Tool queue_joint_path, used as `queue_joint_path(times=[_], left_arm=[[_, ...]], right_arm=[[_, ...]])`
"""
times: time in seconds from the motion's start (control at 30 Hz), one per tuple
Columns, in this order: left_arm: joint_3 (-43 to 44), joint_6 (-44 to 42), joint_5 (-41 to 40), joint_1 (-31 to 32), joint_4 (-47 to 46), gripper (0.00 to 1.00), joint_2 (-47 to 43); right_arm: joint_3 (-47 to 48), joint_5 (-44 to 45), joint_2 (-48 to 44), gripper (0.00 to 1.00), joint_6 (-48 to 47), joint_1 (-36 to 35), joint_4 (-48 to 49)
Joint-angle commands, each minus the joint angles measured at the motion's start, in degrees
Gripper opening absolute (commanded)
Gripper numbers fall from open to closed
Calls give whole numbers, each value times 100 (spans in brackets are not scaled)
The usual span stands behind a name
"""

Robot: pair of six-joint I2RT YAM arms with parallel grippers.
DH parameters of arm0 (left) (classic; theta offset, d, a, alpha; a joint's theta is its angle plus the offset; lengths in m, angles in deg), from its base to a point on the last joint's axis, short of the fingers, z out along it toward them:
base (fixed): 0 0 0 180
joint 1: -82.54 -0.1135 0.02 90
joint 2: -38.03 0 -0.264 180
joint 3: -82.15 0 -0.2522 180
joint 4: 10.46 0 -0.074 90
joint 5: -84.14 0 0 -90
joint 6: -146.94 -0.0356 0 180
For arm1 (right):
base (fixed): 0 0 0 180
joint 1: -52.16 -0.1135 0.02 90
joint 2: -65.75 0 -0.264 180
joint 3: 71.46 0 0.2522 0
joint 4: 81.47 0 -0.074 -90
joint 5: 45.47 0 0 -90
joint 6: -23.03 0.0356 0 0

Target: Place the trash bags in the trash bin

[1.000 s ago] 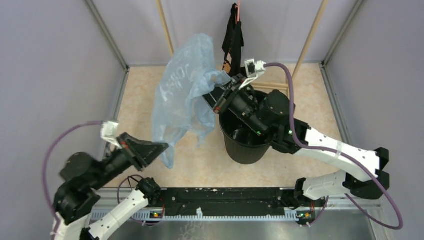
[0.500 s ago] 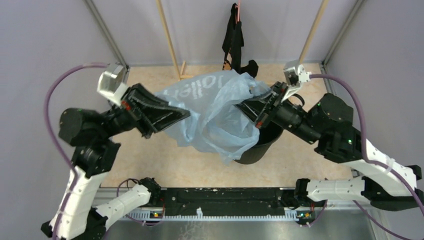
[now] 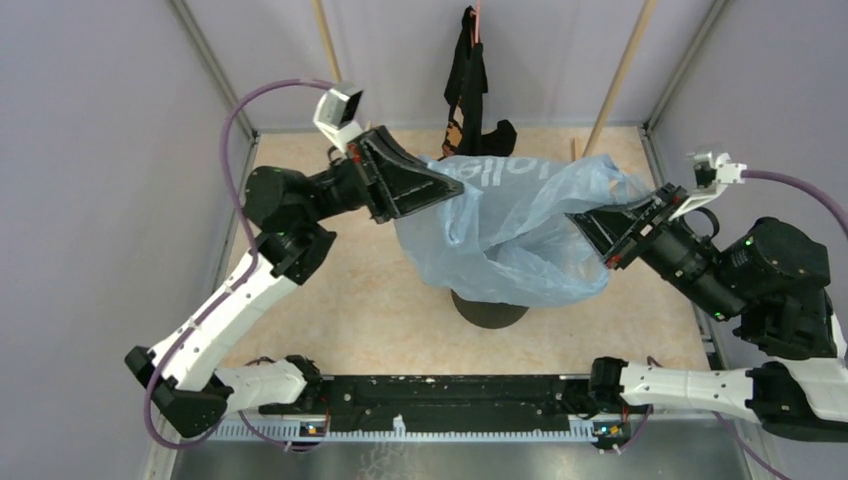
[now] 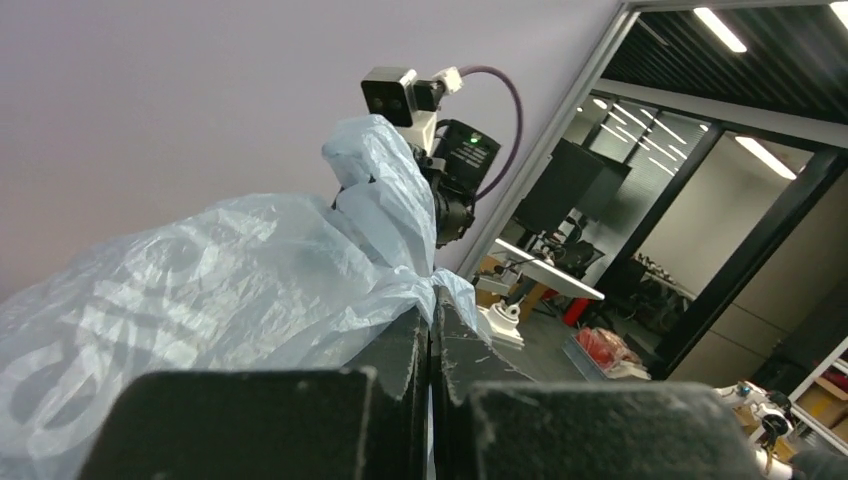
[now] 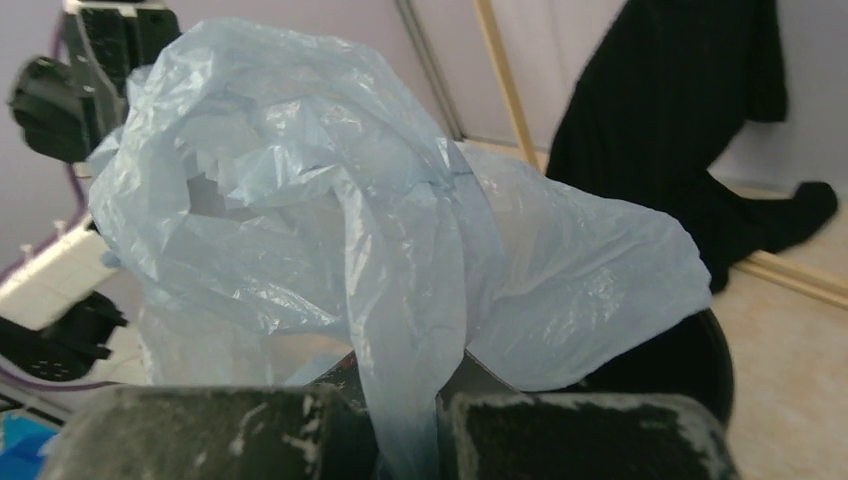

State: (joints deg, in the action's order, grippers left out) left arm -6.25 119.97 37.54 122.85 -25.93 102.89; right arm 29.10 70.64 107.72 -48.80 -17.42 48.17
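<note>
Clamps the bag (image 3: 510, 230) at its 10 o'clock edge with the left gripper (image 3: 455, 188), jaws pressed together on the plastic. Pinches the 3 o'clock edge with the right gripper (image 3: 583, 222), likewise closed tight on a fold. Holds the bag stretched in the air between the two, draped over the bin (image 3: 490, 312), hiding all but its base at 6 o'clock. Shows a black garment (image 3: 468, 75) hanging at 12 o'clock.

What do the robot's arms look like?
The left arm and right arm look alike: white links, chunky black round joints, black wedge-shaped jaws, a small white camera box near the tip, and a looping purple cable.
</note>
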Motion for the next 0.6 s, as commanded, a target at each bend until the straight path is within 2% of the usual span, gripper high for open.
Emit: queue_joint_path(times=[0.0,0.13,0.3,0.43,0.57], left_arm=[[180,-471,-568,257,-38,0,536],[235,-557,-788,275,137,0,924],[228,-835,-881,284,356,0,1140],[-6,-1678,-1570,275,1423,0,702],[-432,-1978,-2252,150,2165,0,110]], right_arm=[[241,808,209,0,11,-3,-996],[511,728,161,0,-60,-3,-1226],[334,544,-171,0,-136,-3,-929],[-216,575,-237,0,-102,-3,-537],[-606,367,17,0,-4,-3,-155]])
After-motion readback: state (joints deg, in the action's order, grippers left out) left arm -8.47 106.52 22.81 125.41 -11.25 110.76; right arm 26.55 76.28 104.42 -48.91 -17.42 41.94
